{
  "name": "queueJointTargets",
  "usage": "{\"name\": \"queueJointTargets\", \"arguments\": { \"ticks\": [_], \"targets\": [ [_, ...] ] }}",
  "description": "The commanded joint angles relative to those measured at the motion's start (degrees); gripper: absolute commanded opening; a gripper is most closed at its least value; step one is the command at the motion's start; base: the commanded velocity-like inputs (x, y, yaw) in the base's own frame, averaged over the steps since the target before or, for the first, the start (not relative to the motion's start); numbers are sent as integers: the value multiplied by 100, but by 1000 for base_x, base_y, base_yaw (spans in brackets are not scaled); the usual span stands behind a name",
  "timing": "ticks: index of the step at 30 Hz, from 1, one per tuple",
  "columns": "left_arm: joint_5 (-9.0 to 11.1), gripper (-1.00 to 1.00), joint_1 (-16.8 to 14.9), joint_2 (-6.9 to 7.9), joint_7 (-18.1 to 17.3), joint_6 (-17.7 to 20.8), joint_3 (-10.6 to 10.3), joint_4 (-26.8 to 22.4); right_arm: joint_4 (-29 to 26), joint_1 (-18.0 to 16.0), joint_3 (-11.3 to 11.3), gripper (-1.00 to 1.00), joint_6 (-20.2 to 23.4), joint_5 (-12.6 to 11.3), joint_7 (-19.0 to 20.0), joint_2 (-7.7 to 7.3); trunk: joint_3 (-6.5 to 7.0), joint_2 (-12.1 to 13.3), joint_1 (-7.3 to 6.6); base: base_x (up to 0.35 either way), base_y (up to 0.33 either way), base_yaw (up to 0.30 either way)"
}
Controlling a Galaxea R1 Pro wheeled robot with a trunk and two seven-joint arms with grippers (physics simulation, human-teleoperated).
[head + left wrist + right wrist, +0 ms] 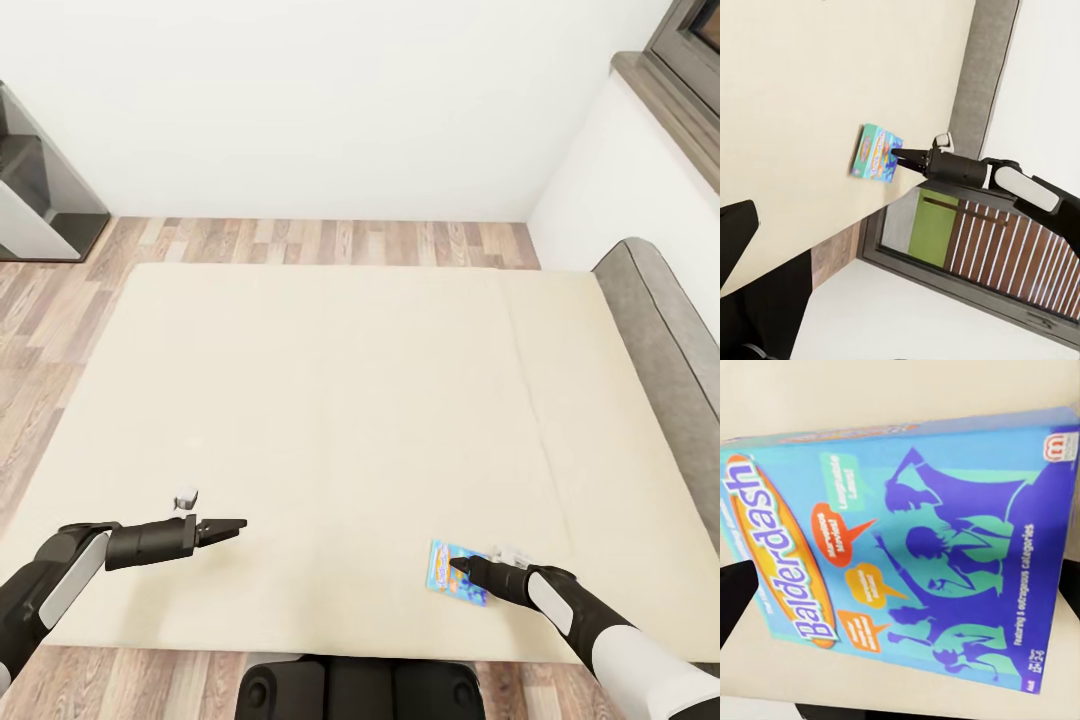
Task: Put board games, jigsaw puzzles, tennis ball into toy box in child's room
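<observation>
- Bed (330, 420): plain cream mattress top, takes up most of the head view. Grey padded edge (665, 320) runs along its right side.
- White wall (330, 100) behind the bed, wood-plank floor (60, 300) around it. Dark grey shelf unit (40, 190) stands on the floor at far left.
- Dark-framed window (690, 50) at upper right in the head view. Left wrist view shows a window (967, 247) with striped blinds and a green panel.
- Robot base (360, 690): dark, at the bottom centre of the head view, at the near edge of the bed.
- Left arm: reaches over the near left part of the bed. Left gripper (232, 527) hangs above bare mattress, nothing between the fingers. Tips are wide apart, so it is open.
- Right arm: reaches over the near right part of the bed. Right gripper (460, 566) has its tip right at the board game; touching or just above, cannot tell. Grip state not readable either.
- Board game (457, 572): blue flat box lying on the bed near its near edge, right of centre, well apart from the left gripper. Right wrist view has the cover (907, 547) close up: "Balderdash" title, purple silhouette figures, orange speech bubbles. Left wrist view shows the box (875, 153) flat on the mattress with the right gripper's tip (900, 155) at its edge.
</observation>
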Motion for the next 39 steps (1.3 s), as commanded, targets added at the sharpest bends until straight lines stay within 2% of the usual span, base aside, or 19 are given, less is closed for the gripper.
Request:
{"name": "queueJointTargets", "arguments": {
  "ticks": [1, 39],
  "targets": [
    [34, 100, -4, 6, 1, 36, -17, 1, -4, -3, 20, 100, 20, -21, 6, -5, -7, -9, 3, 0, 101, 0],
    [34, 100, -4, 6, 1, 37, -15, 1, -7, -1, 20, 100, 19, -21, 6, -4, -7, -9, 3, 0, 81, 0]
  ]
}}
